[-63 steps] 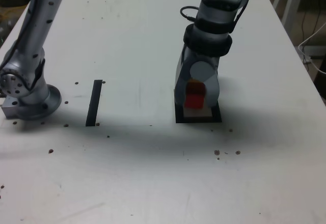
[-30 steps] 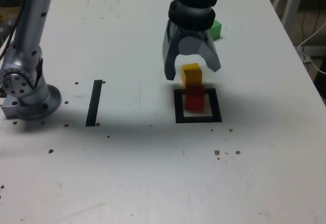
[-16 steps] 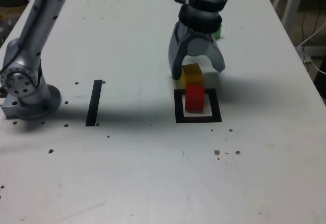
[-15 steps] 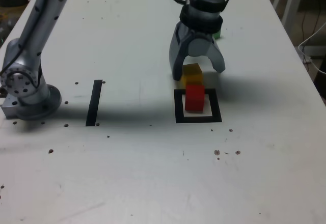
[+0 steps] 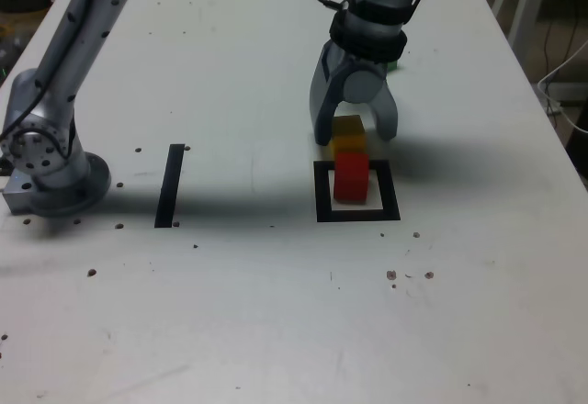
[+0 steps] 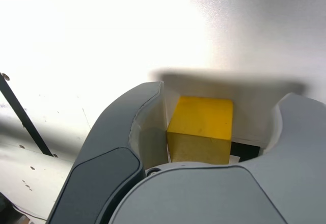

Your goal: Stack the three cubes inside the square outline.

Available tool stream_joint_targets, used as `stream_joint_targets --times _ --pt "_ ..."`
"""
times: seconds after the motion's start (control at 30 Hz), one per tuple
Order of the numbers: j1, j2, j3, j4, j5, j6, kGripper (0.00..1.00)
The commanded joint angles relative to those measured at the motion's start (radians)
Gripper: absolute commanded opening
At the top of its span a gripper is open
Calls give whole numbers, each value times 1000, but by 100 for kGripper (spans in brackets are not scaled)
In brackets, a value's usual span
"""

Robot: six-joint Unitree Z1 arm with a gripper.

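Note:
A red cube (image 5: 351, 177) stands inside the black square outline (image 5: 358, 213). A yellow cube (image 5: 347, 130) shows right at the red cube's far upper edge. It rests on the table behind the red cube. My gripper (image 5: 354, 136) hangs over the yellow cube with a finger on each side. In the wrist view the yellow cube (image 6: 201, 127) sits between the gripper's (image 6: 226, 91) fingers with a gap on its right side only, so the gripper is open. A sliver of the green cube (image 5: 394, 61) peeks out behind the arm.
A straight black tape strip (image 5: 170, 185) lies at the exterior view's left. Beside it stands the arm's base (image 5: 55, 174). Small dark specks dot the white table (image 5: 276, 312). The table's right edge (image 5: 551, 129) is well away from the red and yellow cubes.
The gripper has come down around the yellow cube and its jaws have narrowed. The red and yellow cubes have stayed in place over the last second.

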Motion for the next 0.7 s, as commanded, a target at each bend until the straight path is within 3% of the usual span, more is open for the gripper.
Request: stream_joint_targets --times 0.0,0.67 --pt "-2 -1 2 2 -2 3 28" --pt "-13 -46 12 15 9 3 28"
